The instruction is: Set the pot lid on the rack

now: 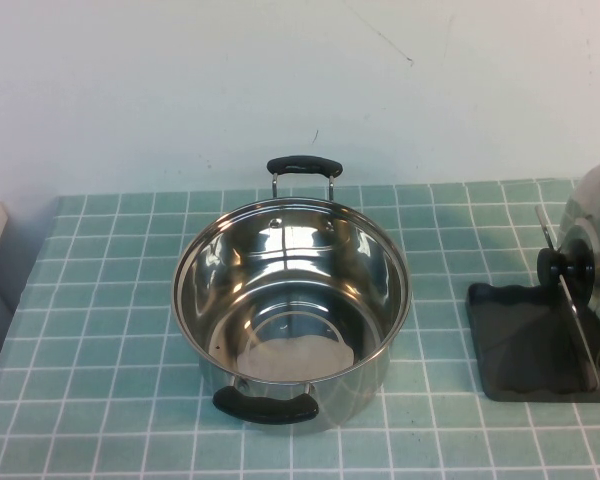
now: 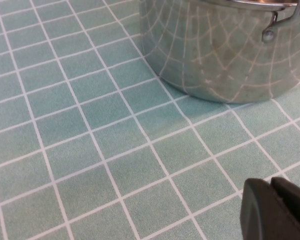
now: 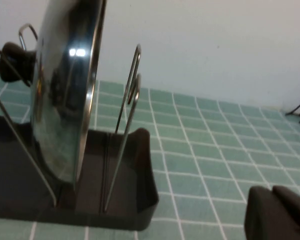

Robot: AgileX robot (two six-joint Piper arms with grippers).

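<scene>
One pot lid (image 1: 588,240) is seen, stood on edge in the single rack (image 1: 525,345) at the right edge of the desk (image 1: 100,300), its black knob (image 1: 565,265) turned toward the middle of the desk. In the right wrist view the lid (image 3: 65,95) is held upright between thin wire dividers (image 3: 127,125) rising from the dark tray (image 3: 135,200). One steel pot (image 1: 291,300) is set uncovered near the middle of the desk, well apart from the rack, with two black handles, one (image 1: 303,165) toward the far edge and one (image 1: 266,405) toward the near edge. Only a dark tip of the left hand (image 2: 277,210) is shown, low over the tiles near the pot wall (image 2: 215,45); it is shut on nothing. The right hand (image 3: 277,215) is seen as a dark tip beside the rack, nothing visibly held; it is shut too
</scene>
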